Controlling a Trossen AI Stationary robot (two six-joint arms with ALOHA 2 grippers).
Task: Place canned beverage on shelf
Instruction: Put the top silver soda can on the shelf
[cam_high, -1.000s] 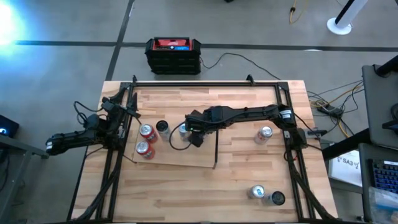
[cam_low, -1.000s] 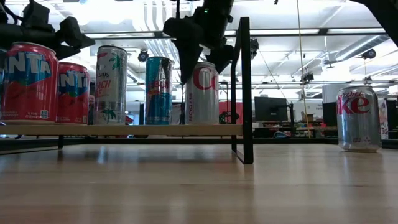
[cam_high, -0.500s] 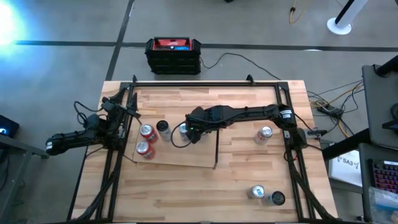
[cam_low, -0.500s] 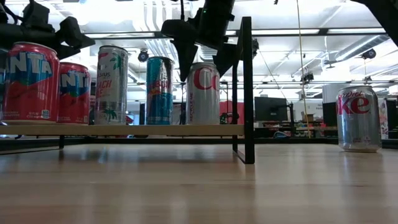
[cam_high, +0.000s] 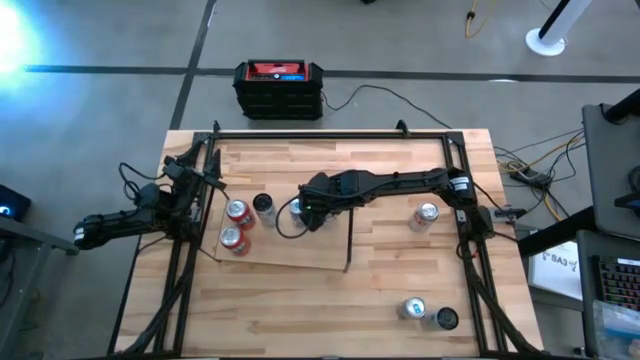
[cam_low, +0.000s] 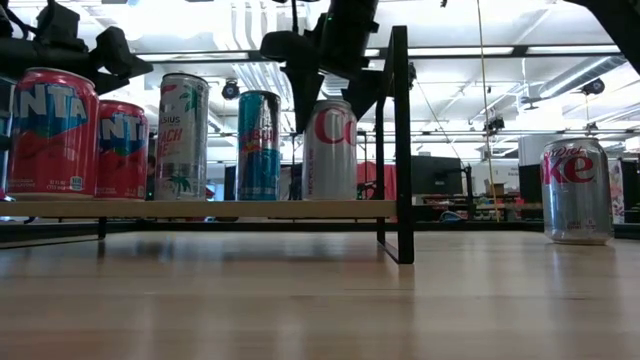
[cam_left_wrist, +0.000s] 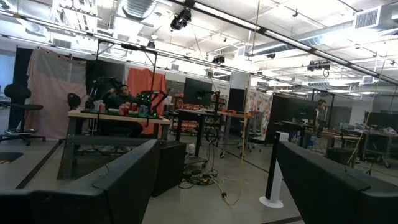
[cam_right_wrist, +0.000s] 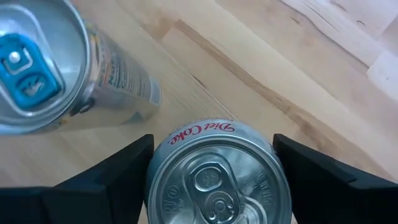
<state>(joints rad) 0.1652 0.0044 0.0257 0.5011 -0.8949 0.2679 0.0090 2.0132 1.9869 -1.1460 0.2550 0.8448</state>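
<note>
The left gripper (cam_left_wrist: 216, 152) is parked over the left edge of the tabletop (cam_high: 400, 290), fingers apart and holding nothing. The shelf (cam_high: 290, 255) lies on the left half of the tabletop and carries five upright cans. From left to right in the low view these are two red cans (cam_low: 50, 130), a slim white can (cam_low: 182, 135), a slim teal can (cam_low: 259, 145) and a Diet Coke can (cam_low: 328, 150) just beside the black upright bar (cam_low: 399, 140). The right gripper (cam_high: 312, 212) is above the Diet Coke can, closed against both sides of its top. That can's base rests on the shelf, so this placement appears complete except for release. Three cans remain on the tabletop to the right: one silver can (cam_high: 425, 215) mid-right and a pair (cam_high: 412, 308) at the near right. The task is judged over halfway.
</note>
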